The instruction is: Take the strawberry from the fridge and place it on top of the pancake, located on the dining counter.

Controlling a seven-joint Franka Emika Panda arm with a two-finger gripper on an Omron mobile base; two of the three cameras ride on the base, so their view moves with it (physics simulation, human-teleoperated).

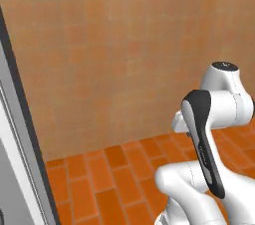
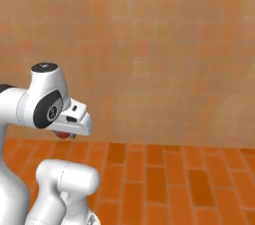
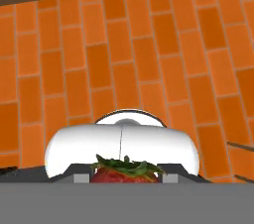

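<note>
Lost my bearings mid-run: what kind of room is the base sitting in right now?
Probably a tiled kitchen corner: an orange brick-pattern floor meets a tan tiled wall, and a grey appliance edge, likely the fridge, stands at left. The gripper is shut on the strawberry.

The white arm (image 1: 209,169) is folded tightly over its own base, with the lower link bent low and the upper part doubled back above it. A dark elongated joint cover is seen along the forearm in the left base view. The wrist is topped by a rounded white cap with a dark disc. In the right base view, the hand is held out level from the wrist, pointing away from the body at about mid-height. The gripper (image 2: 63,135) is tucked under the hand, and its jaws are closed on the strawberry (image 3: 126,172), whose red flesh and green leafy top are seen between the fingertips in the hand view.
</note>
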